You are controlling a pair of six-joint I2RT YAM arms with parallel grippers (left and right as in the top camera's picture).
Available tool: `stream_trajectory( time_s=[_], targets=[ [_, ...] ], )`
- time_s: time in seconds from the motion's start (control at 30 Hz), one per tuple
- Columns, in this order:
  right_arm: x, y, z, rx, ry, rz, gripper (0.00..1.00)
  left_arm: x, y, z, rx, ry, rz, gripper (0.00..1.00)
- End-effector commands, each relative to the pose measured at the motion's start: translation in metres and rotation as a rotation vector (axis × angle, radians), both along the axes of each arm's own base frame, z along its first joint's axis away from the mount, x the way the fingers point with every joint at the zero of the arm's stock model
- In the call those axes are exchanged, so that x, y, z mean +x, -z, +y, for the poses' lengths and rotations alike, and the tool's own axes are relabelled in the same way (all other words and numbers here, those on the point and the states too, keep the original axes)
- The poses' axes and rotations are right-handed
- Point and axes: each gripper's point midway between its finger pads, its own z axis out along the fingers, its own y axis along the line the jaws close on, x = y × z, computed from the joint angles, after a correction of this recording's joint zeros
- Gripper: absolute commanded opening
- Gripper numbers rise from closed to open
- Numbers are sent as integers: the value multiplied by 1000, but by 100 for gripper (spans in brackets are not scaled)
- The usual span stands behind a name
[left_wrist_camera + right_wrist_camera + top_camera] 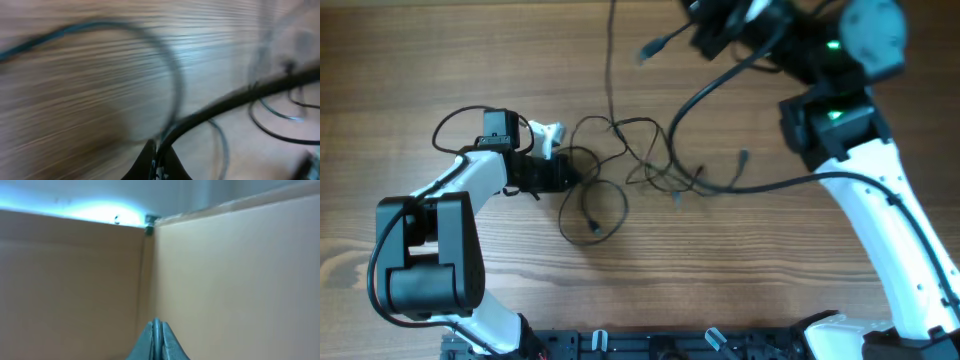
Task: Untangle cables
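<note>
We see the cables [660, 172] lying as a loose tangle in the middle of the wooden desk [720, 270], between the two arms. One loop sags toward the near edge, and one strand runs straight up and out of the far side of the overhead view.

The left arm [470, 180] reaches in low from the left. The left tool [570, 173] sits at the left edge of the tangle. In the left wrist view, which is badly blurred, the left tool [161, 150] is closed tight. A dark cord [235, 97] comes straight out of its tips and slants away up to the right, so we take it to be pinched there. More thin loops lie on the desk beyond it.

The right arm [880, 220] stands at the right. The right tool [698, 32] is raised high over the far edge. In the right wrist view the right tool [156, 330] is also fully closed. A thin dark seam between cardboard panels runs up behind its tips to a small clip [148, 229]. From overhead a plug [650, 47] hangs just left of the tool.

A thicker black lead [705, 95] curves down from the right arm and crosses the right side of the tangle.
</note>
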Motion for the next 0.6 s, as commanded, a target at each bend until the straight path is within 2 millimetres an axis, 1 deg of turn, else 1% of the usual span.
stream_trajectory(
  time_s=[0.0, 0.13, 0.2, 0.23, 0.3, 0.37, 0.4, 0.43, 0.47, 0.5, 0.53, 0.57],
  targets=[
    [6, -27, -31, 113, 72, 21, 4, -12, 34, 43, 244, -220, 145, 4],
    [32, -32, -60, 187, 247, 45, 4, -27, 50, 71, 394, -349, 209, 4],
    [50, -30, -82, 239, 371, 87, 4, -36, 57, 81, 449, -398, 232, 4],
    [59, -27, -95, 259, 442, 108, 5, -39, 59, 85, 472, -418, 240, 4],
    [76, -15, -117, 277, 587, 162, 4, -44, 63, 94, 511, -461, 251, 4],
    [91, 5, -137, 269, 728, 240, 4, -46, 65, 98, 515, -477, 254, 4],
    [102, 29, -153, 251, 844, 331, 4, -47, 65, 100, 514, -484, 254, 4],
    [108, 50, -164, 222, 924, 400, 4, -46, 65, 100, 513, -487, 252, 4],
    [111, 70, -171, 183, 984, 463, 4, -45, 65, 100, 512, -488, 247, 4],
    [113, 95, -179, 125, 1046, 539, 4, -44, 65, 100, 512, -489, 243, 4],
    [114, 117, -182, 66, 1077, 603, 4, -43, 65, 100, 511, -490, 240, 4],
    [114, 131, -183, 24, 1089, 646, 4, -43, 65, 100, 511, -490, 239, 4]
  ],
)
